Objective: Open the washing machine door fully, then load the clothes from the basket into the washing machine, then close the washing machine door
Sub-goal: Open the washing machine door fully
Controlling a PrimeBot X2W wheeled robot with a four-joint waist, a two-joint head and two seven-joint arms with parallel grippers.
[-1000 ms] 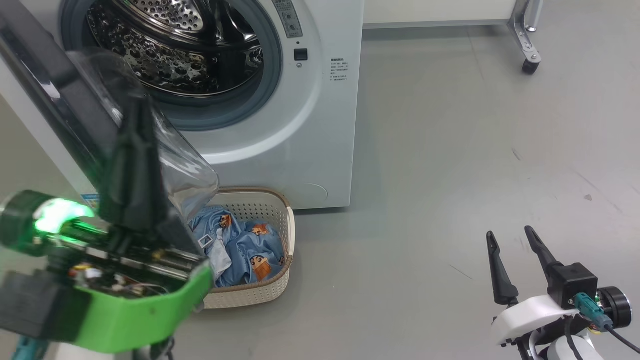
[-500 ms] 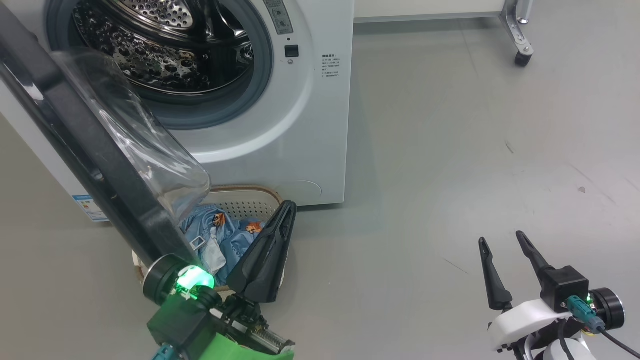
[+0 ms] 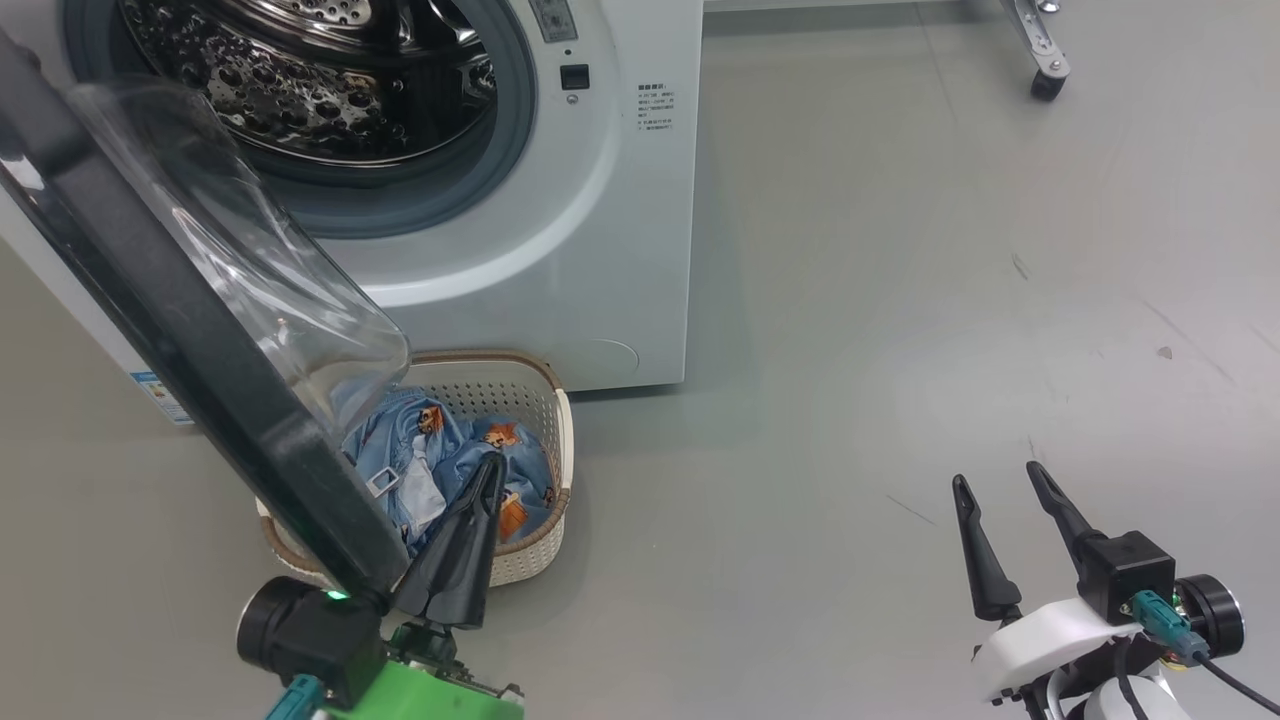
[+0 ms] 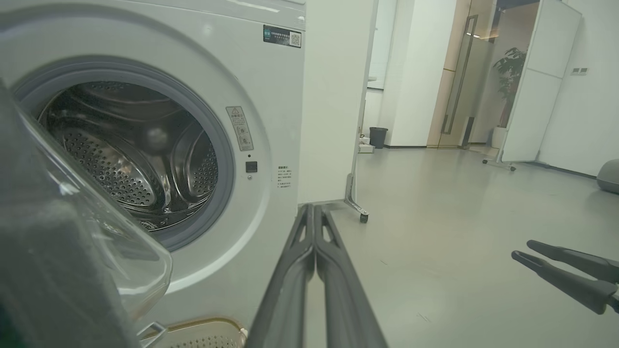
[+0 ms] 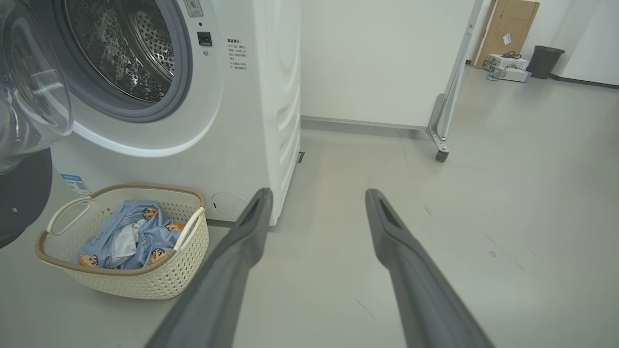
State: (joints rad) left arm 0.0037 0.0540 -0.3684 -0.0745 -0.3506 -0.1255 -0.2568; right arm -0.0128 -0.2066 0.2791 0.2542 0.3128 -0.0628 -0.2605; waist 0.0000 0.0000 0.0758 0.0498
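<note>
The washing machine stands with its door swung out to the left, black rim toward me, glass bowl bulging right. The steel drum shows bare. Below the door sits the basket holding the light blue clothes. My left gripper is shut with nothing in it, its fingers crossing the basket's near rim, pointing at the machine. In the left wrist view the left gripper hangs above the basket rim. My right gripper stands open over bare floor, far right of the basket and clothes.
A metal frame leg on a caster wheel stands on the grey floor right of the machine. A dark bin and boxes sit far back. The open door's lower edge overhangs the basket's left side.
My left gripper has dropped away from the door's glass and moved right, over the basket. The head camera has tilted a little. The right gripper stays put.
</note>
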